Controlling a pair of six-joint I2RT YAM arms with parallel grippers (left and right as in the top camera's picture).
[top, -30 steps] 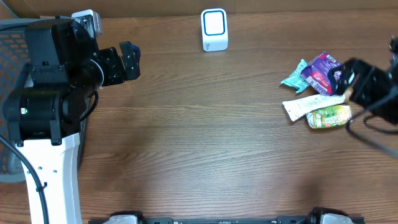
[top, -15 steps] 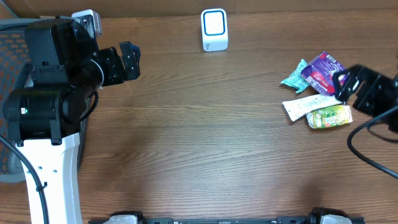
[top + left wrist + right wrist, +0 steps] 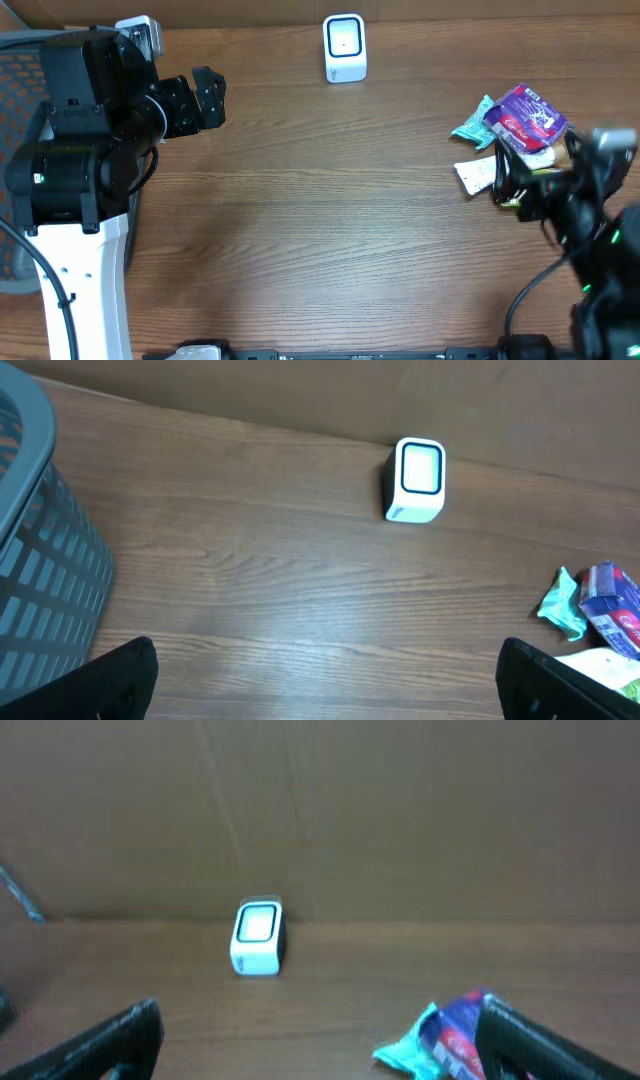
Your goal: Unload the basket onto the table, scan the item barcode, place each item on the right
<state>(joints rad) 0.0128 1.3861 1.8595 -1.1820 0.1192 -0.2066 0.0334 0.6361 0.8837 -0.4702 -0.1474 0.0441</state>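
We see both grippers open, holding nothing: the left gripper hangs at the left of the surface near a grey basket, the right gripper hovers over the packets. The purple packet, teal packet and white packet lie clustered at the right, well apart from the white barcode scanner at the far edge

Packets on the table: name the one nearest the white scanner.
The crumpled teal packet, at the pile's back-left; the purple pouch and white sachet lie farther away.
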